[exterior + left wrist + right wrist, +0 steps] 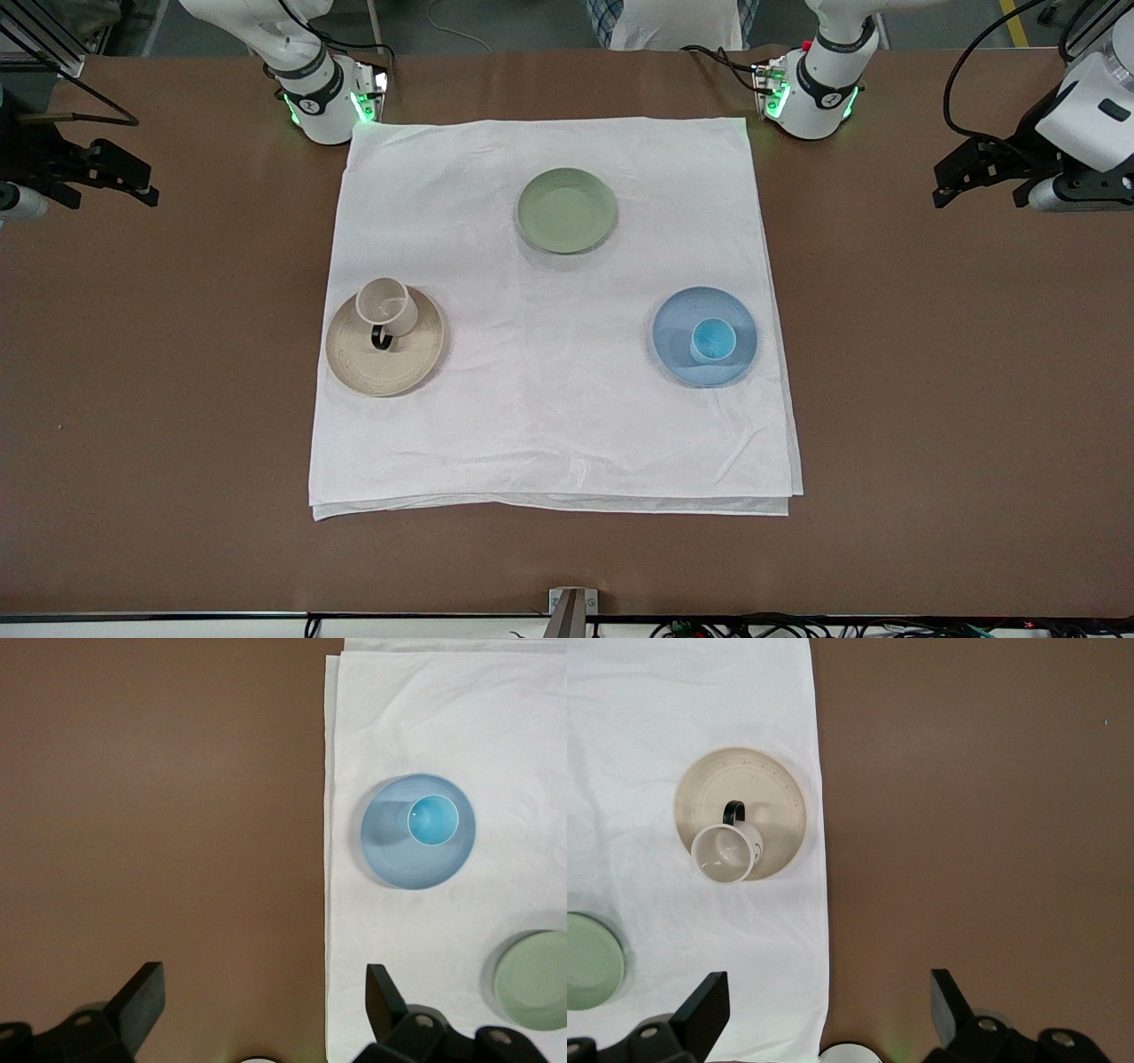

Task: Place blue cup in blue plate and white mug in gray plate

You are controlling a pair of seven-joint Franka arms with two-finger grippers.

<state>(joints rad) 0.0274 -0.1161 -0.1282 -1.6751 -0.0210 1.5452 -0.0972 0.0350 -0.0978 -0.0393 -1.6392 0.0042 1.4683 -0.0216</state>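
The blue cup (712, 340) stands upright in the blue plate (678, 315), toward the left arm's end of the white cloth. The white mug (387, 307) stands upright on the gray plate (394, 368), on the part of it farther from the front camera, its black handle over the plate's middle. My left gripper (979, 182) is open and empty over bare table, past the cloth's edge. My right gripper (133, 177) is open and empty over bare table at the right arm's end. The left wrist view shows the cup (433, 819) in its plate (390, 850). The right wrist view shows the mug (726, 853) on its plate (718, 784).
A pale green plate (567, 210) lies empty on the white cloth (549, 425), farther from the front camera than the other two plates. The cloth covers the table's middle, with brown tabletop (930, 399) around it. The arm bases stand at the cloth's two corners farthest from the camera.
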